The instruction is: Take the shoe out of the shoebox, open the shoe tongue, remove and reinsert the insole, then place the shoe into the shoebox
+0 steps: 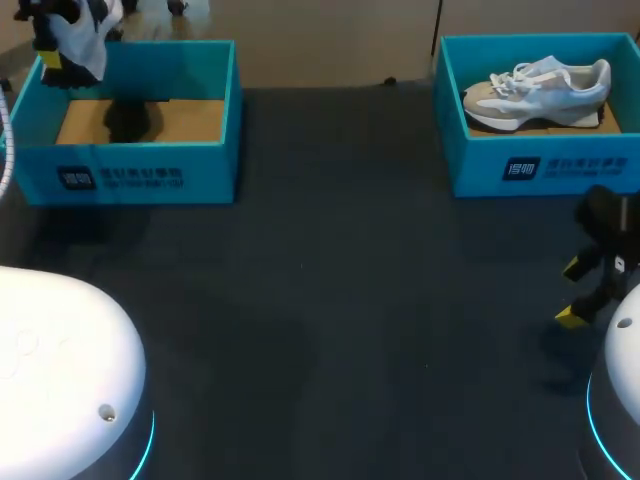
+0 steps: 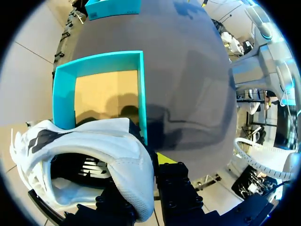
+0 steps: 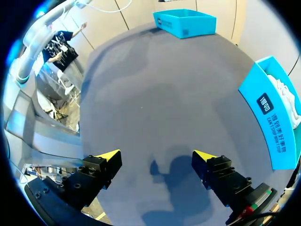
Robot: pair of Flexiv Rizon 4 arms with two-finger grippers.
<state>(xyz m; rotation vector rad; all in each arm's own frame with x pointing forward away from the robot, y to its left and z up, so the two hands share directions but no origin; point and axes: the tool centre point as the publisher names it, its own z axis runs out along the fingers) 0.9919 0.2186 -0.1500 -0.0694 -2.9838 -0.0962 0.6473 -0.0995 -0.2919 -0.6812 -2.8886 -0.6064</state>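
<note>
Dark worktop. Shoe: above left box, far corner; left claw pinching upper's rim. Likely light, upper soft, sole stiffer; best hold heel collar. Right claw: spread, well right of left box.

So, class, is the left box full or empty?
Empty: the left box shows a bare floor; the left gripper holds the shoe above it.

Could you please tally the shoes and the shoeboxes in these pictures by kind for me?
Shoeboxes: 2, the left box and the right box.
Shoes: 2, the boxed shoe and the held shoe.
Total: 4.
</note>
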